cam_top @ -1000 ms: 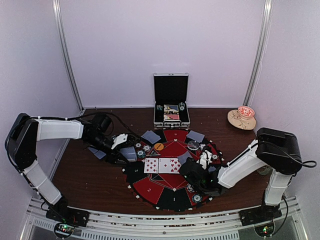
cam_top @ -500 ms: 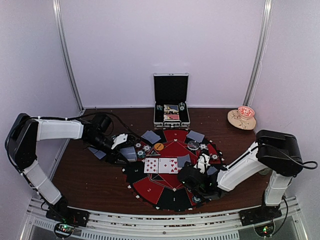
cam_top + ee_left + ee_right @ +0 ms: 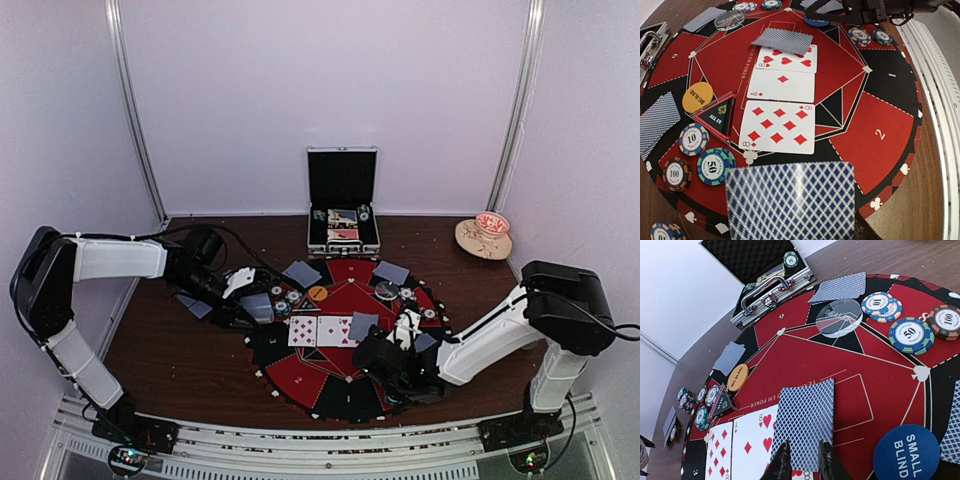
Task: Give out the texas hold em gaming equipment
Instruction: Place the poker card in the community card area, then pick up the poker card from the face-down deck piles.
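Plainly, the right claw point(image 3: 804, 462) slides a card with its jaws slightly parted and grips nothing. It touches the near edge of this face-down card point(image 3: 805, 422), which lies on the round poker mat point(image 3: 850, 390), overlapping the eight of hearts point(image 3: 787, 60). A careless sideways move could drag that card too far and skew the face-up row. The left claw point(image 3: 243, 290), at the mat's left edge, seems to hold a deck of face-down cards point(image 3: 790, 200), though its fingers are hidden. A loose pinch could drop it onto the chips point(image 3: 715, 166) just beside it.
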Available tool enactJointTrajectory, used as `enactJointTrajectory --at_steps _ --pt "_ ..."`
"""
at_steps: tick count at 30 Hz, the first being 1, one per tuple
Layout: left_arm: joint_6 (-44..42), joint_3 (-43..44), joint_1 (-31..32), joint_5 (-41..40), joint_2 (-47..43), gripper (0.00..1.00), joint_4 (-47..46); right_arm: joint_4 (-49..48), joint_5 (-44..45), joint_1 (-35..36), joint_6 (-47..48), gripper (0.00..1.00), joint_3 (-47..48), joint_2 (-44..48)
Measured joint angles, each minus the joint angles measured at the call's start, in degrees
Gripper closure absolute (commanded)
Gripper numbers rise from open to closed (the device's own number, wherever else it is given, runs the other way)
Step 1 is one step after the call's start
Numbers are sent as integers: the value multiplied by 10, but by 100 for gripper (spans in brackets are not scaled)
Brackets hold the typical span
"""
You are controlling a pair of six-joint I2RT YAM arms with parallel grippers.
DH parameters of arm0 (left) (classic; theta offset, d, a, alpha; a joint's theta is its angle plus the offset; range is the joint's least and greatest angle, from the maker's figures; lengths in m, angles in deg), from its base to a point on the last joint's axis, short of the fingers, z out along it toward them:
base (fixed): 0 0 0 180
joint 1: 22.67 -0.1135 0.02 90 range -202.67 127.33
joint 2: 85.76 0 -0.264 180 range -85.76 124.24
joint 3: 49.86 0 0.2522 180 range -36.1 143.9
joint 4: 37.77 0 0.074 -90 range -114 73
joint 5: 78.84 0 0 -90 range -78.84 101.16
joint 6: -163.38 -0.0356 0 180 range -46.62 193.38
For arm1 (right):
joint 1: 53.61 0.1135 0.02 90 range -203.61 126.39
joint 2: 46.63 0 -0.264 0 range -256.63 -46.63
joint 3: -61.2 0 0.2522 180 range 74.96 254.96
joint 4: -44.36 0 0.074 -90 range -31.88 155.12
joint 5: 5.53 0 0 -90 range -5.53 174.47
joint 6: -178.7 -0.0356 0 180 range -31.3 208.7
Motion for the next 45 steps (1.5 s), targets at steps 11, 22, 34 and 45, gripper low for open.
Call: enactJointTrajectory --at_steps 11,22,34,45 --pt "0 0 0 0 0 54 0 33 18 6 -7 68 0 25" --pt "0 0 0 0 0 54 0 -20 -147 -6 212 24 57 114" --pt "-2 0 4 0 -1 54 0 1 -486 -66 320 23 292 -31" --pt "-14 0 8 3 -5 54 7 43 -554 -79 334 25 336 -95"
